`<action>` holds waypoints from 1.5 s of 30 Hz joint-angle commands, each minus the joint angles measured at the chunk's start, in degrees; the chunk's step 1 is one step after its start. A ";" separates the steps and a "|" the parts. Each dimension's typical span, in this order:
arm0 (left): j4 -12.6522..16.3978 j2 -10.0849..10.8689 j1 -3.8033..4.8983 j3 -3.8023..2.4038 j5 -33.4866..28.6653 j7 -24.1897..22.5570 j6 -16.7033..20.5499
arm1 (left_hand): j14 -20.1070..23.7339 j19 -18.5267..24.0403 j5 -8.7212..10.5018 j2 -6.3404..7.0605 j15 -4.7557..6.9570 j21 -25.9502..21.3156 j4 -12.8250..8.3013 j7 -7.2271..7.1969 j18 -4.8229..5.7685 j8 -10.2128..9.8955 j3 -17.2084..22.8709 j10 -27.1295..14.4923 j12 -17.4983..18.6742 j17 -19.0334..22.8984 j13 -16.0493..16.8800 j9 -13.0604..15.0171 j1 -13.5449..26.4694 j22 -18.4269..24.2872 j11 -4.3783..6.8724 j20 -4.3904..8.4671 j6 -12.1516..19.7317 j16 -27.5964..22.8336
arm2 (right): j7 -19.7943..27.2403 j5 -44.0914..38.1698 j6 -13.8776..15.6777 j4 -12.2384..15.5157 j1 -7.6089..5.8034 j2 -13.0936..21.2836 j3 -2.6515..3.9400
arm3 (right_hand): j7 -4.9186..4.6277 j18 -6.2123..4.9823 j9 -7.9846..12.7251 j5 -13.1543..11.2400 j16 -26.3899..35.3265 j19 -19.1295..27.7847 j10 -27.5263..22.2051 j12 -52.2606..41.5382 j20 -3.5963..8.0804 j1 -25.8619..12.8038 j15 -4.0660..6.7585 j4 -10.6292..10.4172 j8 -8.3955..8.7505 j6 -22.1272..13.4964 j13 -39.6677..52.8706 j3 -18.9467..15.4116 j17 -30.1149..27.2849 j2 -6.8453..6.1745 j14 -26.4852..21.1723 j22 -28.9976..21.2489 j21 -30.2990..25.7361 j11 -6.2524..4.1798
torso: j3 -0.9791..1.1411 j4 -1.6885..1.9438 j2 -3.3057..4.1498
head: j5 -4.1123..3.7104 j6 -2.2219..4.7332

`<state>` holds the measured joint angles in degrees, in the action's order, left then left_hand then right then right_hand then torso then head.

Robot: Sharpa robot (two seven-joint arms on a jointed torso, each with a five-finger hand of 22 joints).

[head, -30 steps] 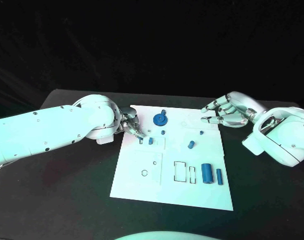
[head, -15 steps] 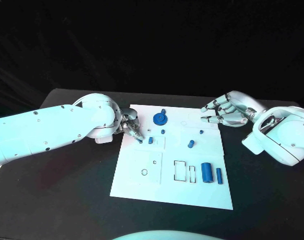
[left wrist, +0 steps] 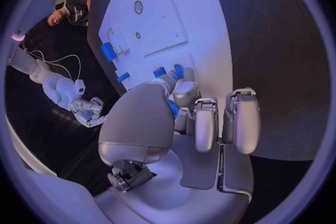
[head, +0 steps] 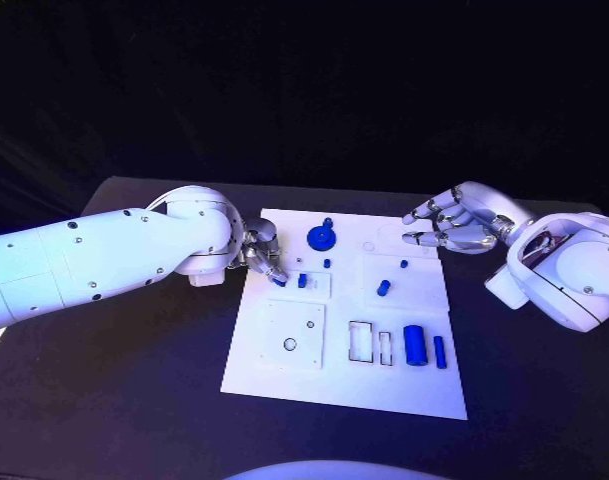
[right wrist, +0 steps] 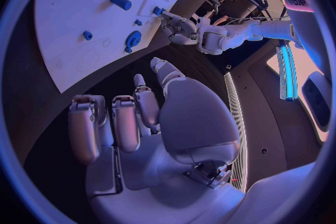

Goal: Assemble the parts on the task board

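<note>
The left hand [head: 261, 255], fingertips pinching a small blue part [head: 280, 282] at the task board [head: 290, 372]'s left edge, is nearer; the right hand [head: 453, 225] hovers empty, fingers apart.

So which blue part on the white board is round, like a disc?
The blue disc-shaped part at the board's far edge; the other blue pieces are short pegs or cylinders.

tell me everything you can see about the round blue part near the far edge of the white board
The round blue part is a disc with a small knob sticking out on its far side, like a gear or cap, in the same matte blue as the other pieces. It sits near the far edge of the task board, between the two hands, and touches only the board. The left robot hand works beside it, nearer the robot; the right robot hand hovers apart from it.
</note>
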<state>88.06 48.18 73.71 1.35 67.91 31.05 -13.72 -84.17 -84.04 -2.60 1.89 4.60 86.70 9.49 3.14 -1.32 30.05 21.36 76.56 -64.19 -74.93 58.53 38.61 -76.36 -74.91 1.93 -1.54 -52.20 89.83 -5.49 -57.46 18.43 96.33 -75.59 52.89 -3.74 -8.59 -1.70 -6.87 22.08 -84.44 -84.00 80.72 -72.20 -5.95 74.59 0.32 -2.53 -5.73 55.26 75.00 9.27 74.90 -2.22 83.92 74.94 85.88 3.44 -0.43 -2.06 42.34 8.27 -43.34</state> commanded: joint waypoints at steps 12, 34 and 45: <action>-0.29 -1.30 -0.19 0.26 -0.20 3.34 -1.35 | -5.83 -4.01 -0.11 0.04 0.31 0.24 -3.30 -0.80 0.33 0.46 5.64 0.75 0.25 -15.07 0.10 0.27 0.67 -11.78 -0.14 0.48 -1.48 0.17 | 0.37 -0.16 -0.61 0.24 0.05 0.04 0.00 | -0.12 -0.40 0.08 0.39 0.40 -0.17 -0.26 0.26 0.37 0.56 0.38 0.07 0.28 0.31 2.62 0.26 5.15 -0.15 3.86 6.55 -0.29 0.08 | 0.10 -0.03 -0.03 | 0.09 0.03; -1.31 -2.77 -0.19 1.15 0.19 4.38 -1.61 | -5.83 -4.63 -0.52 3.14 0.84 1.10 -2.06 -1.69 0.61 1.62 8.55 1.60 0.17 -15.07 -0.13 1.10 8.22 -12.80 0.55 0.63 -3.33 0.17 | 0.40 -0.11 -0.59 0.26 0.05 0.13 0.00 | -0.12 -0.40 0.08 0.39 0.40 -0.17 -0.26 0.26 0.37 0.56 0.38 0.07 0.28 0.31 2.62 0.26 5.15 -0.15 3.86 6.55 -0.29 0.08 | 0.01 0.00 0.02 | -0.17 -0.05; -1.55 -2.90 -0.18 1.14 1.09 4.46 0.74 | -5.83 -4.89 -0.50 3.71 1.08 1.49 -1.14 -2.12 0.74 2.50 8.21 2.57 -1.15 -15.07 1.23 1.69 11.75 -13.23 0.87 0.82 -4.65 0.17 | 0.39 -0.10 -0.61 0.29 0.05 0.14 0.00 | -0.12 -0.44 0.09 0.38 0.52 -0.08 -0.32 0.39 0.38 0.55 0.39 0.04 0.29 0.32 2.51 0.31 4.97 -0.20 3.82 6.41 -0.38 0.07 | 0.01 -0.06 0.02 | -0.21 0.02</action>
<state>86.40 45.59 74.06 2.11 68.65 35.33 -13.04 -83.98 -84.04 -3.08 5.61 5.22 87.83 8.14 1.09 -1.32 32.40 29.49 78.84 -65.21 -74.91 59.63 40.33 -64.78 -74.90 2.78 -1.13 -56.52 89.82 -5.48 -57.41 18.40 96.54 -75.58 53.04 -3.74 -8.59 -1.70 -6.87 22.08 -84.10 -84.00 80.72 -72.20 -5.95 74.59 0.32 -2.53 -5.73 55.26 75.00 9.27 74.92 -2.22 83.92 74.91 85.87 3.44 -0.41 -2.10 42.36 8.07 -43.37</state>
